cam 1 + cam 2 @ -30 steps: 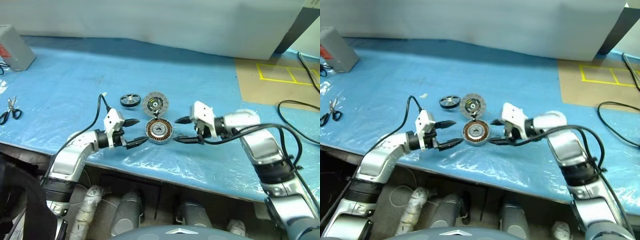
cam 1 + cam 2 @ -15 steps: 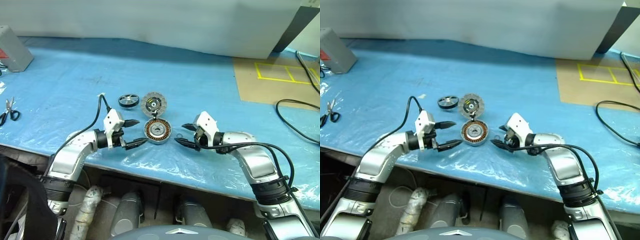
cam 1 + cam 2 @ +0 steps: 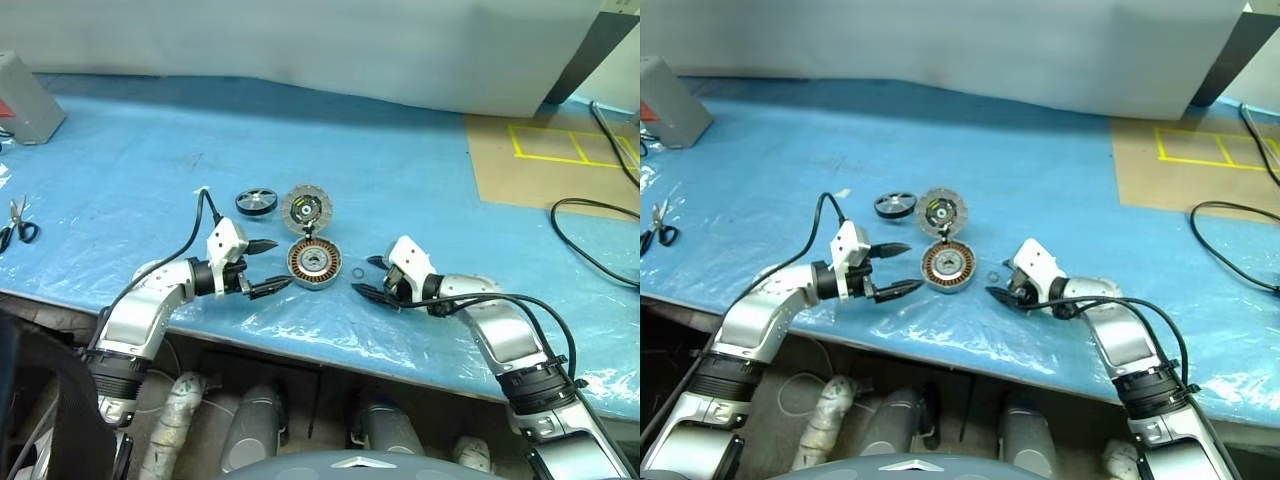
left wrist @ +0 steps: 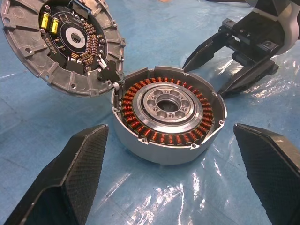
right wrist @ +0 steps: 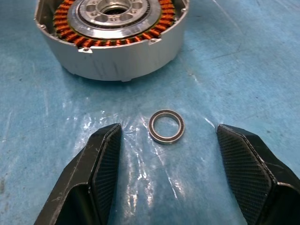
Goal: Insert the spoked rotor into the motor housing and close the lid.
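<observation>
Right gripper [image 3: 370,276] has dropped low to counter [image 3: 420,180], jaws apart, straddling small loose ring [image 5: 166,126] beside motor housing [image 3: 315,262]. Left gripper [image 3: 268,266] wide, unmoved, empty. I read: ring pickup first; spoked rotor [image 3: 257,200] untouched, lid [image 3: 307,208] flipped open.

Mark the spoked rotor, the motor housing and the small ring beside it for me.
spoked rotor [image 3: 258,200], left eye view, on its hub.
motor housing [image 4: 166,105], left wrist view, on the silver centre inside the copper windings.
small ring [image 5: 166,126], right wrist view, on its metal band, lying flat on the blue sheet.
</observation>
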### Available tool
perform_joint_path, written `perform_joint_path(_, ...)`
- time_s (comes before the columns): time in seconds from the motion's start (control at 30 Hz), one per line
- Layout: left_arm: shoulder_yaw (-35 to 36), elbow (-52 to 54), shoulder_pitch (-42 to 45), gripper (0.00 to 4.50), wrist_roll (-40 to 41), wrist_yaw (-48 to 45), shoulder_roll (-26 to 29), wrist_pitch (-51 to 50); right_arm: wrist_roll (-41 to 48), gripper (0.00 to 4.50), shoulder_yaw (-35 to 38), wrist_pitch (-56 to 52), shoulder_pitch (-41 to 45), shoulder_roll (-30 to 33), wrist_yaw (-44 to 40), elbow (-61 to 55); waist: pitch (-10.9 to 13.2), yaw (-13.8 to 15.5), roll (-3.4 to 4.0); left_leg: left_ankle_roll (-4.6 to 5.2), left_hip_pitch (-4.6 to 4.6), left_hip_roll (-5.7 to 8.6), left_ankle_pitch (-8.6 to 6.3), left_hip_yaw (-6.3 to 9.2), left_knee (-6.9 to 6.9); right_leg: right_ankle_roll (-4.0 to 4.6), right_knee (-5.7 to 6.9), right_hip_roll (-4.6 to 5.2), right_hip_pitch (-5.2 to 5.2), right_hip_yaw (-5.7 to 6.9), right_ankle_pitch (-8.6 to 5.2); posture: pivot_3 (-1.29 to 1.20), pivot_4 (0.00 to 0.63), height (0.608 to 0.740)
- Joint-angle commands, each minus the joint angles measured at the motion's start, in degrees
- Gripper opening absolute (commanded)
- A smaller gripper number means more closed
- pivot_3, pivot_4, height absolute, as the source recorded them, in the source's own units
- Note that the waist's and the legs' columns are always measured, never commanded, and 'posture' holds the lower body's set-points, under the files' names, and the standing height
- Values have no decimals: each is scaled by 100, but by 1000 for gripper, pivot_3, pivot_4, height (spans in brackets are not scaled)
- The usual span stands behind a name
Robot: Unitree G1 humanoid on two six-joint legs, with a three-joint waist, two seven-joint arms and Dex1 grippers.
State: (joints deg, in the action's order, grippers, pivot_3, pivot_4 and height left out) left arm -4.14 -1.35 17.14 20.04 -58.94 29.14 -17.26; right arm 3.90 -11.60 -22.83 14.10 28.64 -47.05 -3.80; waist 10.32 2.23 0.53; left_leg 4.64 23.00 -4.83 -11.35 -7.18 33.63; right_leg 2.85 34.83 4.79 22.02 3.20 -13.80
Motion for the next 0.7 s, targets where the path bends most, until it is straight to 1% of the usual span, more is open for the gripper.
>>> perform_joint_path(0.03, 4, 205, -21, 4500, 9, 25, 16, 50, -81, 3364, -154, 5, -113, 7, 36, 57, 0, 0, 0, 0, -1, 0, 0, 0, 0, 0, 0, 0, 0, 0, 0, 0, 150, 740)
perform_joint_path(0.07, 3, 216, -20, 4500, 11, 28, 19, 42, -89, 2989, -149, 14, -104, -5, 68, 94, 0, -1, 0, -1, -1, -1, 0, 0, 0, 0, 0, -1, -1, 0, 0, 0, 150, 740)
perform_joint_path(0.13, 3, 220, -17, 4500, 14, 34, 22, 35, -85, 2484, -154, 35, -109, -5, 87, 120, 0, 0, 0, -1, -2, -1, 1, 0, -1, 0, 0, -1, -1, 0, 0, 0, 150, 740)
perform_joint_path(0.3, 2, 196, -33, 4500, 5, 39, 24, 72, -80, 744, -140, 62, -144, 61, 100, 170, 0, 1, 0, -1, -1, -1, 1, 0, -1, 0, 0, -1, -2, 0, 0, 0, 150, 740)
perform_joint_path(0.33, -1, 179, -42, 4500, -4, 32, 24, 94, -78, 608, -135, 63, -152, 79, 94, 174, 0, 1, 0, -1, -2, -1, 1, 0, -1, 0, 0, -1, -2, 0, 0, 0, 150, 740)
perform_joint_path(0.47, -5, 148, -52, 4500, 8, -11, 23, 112, -39, 609, -126, 46, -205, 144, 47, 41, 0, 8, 0, -1, -1, 0, 1, 0, -1, 0, -1, -1, -2, 0, 0, 0, 150, 740)
perform_joint_path(0.63, 28, 123, -46, 4500, 84, -139, 43, 103, 814, 609, 153, -703, -47, 64, -282, -849, 1, 9, 1, -1, 0, -1, 1, 1, -1, 0, -3, -1, -2, 0, 0, 0, 150, 740)
perform_joint_path(0.7, 58, 168, -63, 4500, 151, -227, 48, 116, 1068, 609, 180, -995, 162, 114, -412, -1222, 1, 6, 2, 0, 5, -1, 2, 1, -3, 0, -2, -1, 4, 0, 0, 0, 150, 740)
